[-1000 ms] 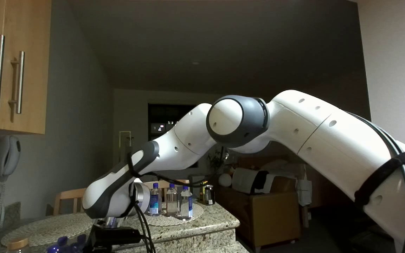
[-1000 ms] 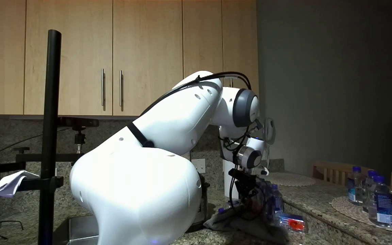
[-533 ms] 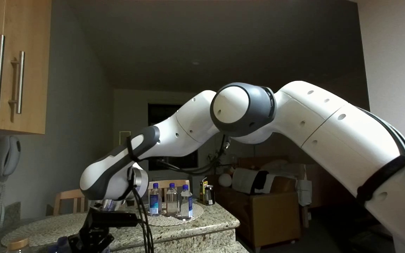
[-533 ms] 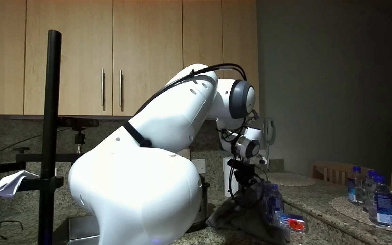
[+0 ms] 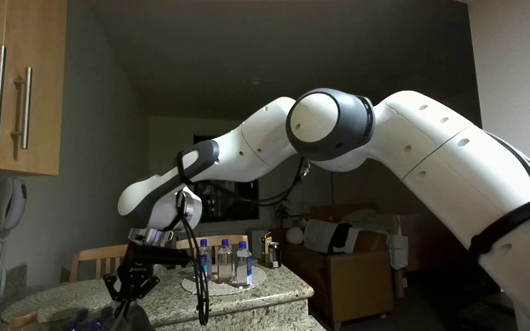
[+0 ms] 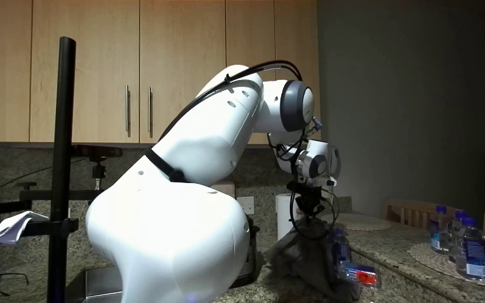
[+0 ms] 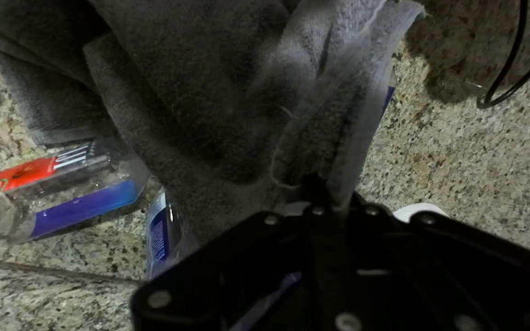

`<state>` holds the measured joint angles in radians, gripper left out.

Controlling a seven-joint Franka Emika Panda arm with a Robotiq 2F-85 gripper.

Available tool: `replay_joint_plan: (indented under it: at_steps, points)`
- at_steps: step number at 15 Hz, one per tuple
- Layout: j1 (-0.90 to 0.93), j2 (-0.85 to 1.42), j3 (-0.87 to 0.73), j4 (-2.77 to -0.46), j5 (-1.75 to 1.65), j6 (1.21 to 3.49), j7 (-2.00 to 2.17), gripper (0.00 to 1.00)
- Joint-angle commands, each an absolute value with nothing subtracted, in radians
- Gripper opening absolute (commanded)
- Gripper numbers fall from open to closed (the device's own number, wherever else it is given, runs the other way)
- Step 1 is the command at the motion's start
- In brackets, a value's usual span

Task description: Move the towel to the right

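The wrist view's top edge crops the towel (image 7: pixel 214 101), which partly hides a bottle (image 7: pixel 161 236).

White arm (image 6: pixel 209 126), black cables (image 6: pixel 197 101), black claw (image 5: pixel 126 300)

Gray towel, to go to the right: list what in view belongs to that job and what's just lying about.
Belongs to the job:
gray towel
gripper, clamped on it

Just lying about:
three blue-capped bottles
round mat under them
dark can
clear plastic pack with red and blue markings
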<state>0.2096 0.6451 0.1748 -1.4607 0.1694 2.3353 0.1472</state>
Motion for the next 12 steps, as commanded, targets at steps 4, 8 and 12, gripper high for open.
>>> replay_joint_plan:
  at_steps: [4,8,12]
  points:
    - [0.209,0.532,0.134,-1.573,0.16,2.349,0.176,0.09]
    - [0.197,0.482,0.106,-1.619,0.155,2.356,0.173,0.08]
    - [0.168,0.454,0.075,-1.644,0.165,2.349,0.176,0.09]
